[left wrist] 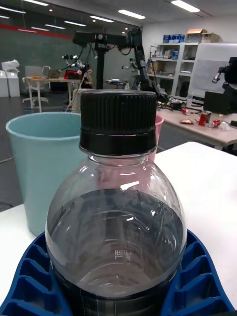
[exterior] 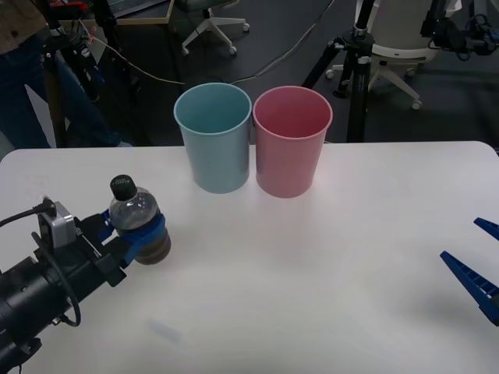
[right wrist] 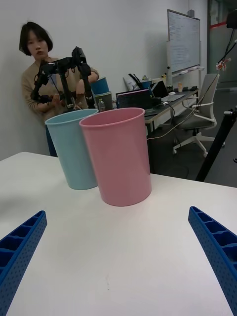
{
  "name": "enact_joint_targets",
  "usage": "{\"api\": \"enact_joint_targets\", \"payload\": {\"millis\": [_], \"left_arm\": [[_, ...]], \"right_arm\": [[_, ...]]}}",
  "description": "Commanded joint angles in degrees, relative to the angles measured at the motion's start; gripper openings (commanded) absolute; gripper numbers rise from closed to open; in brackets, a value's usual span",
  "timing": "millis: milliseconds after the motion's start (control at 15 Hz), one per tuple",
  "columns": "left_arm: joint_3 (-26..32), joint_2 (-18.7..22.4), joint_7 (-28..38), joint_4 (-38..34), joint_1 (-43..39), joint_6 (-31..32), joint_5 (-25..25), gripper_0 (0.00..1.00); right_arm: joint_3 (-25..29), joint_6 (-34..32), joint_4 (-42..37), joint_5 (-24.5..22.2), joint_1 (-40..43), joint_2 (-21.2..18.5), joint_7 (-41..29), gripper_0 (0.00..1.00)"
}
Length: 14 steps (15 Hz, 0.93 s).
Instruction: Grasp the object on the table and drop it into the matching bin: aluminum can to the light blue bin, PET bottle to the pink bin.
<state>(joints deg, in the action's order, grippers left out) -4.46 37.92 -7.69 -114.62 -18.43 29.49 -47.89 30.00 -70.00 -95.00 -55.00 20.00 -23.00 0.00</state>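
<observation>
Left hand (exterior: 139,234) clamped around upright bottle (exterior: 138,220) above desk (exterior: 312,273); right hand (exterior: 477,265) apart, low at desk's right edge.

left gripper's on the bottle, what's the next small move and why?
Probably lift straight up. The left gripper is shut around the PET bottle, which is held upright above the table, lower than the rim of the pink bin. It likely has to rise above that rim before crossing past the light blue bin. The right gripper waits open at the table's right edge.
</observation>
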Motion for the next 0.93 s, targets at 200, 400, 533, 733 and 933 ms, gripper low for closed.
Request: {"api": "enact_joint_targets", "payload": {"millis": [200, 400, 533, 733, 933], "left_arm": [[-1.8, 8.0, 8.4, -9.9, 0.0, -7.4, 1.0, 0.0], [-1.8, 13.3, 16.2, -15.5, 0.6, -11.6, -1.6, 0.0], [-1.8, 17.9, 22.9, -18.1, 2.7, -14.1, -5.7, 0.0], [-1.8, 21.8, 30.4, -19.2, 7.7, -14.3, -6.7, 0.0], [-2.0, 24.0, 37.3, -19.0, 14.6, -14.3, -7.8, 0.0]], "right_arm": [[0.0, 0.0, 0.0, 0.0, 0.0, 0.0, 0.0, 1.0], [0.0, 0.0, 0.0, 0.0, 0.0, 0.0, 0.0, 1.0], [0.0, 0.0, 0.0, 0.0, 0.0, 0.0, 0.0, 1.0], [0.0, 0.0, 0.0, 0.0, 0.0, 0.0, 0.0, 1.0], [0.0, 0.0, 0.0, 0.0, 0.0, 0.0, 0.0, 1.0]]}}
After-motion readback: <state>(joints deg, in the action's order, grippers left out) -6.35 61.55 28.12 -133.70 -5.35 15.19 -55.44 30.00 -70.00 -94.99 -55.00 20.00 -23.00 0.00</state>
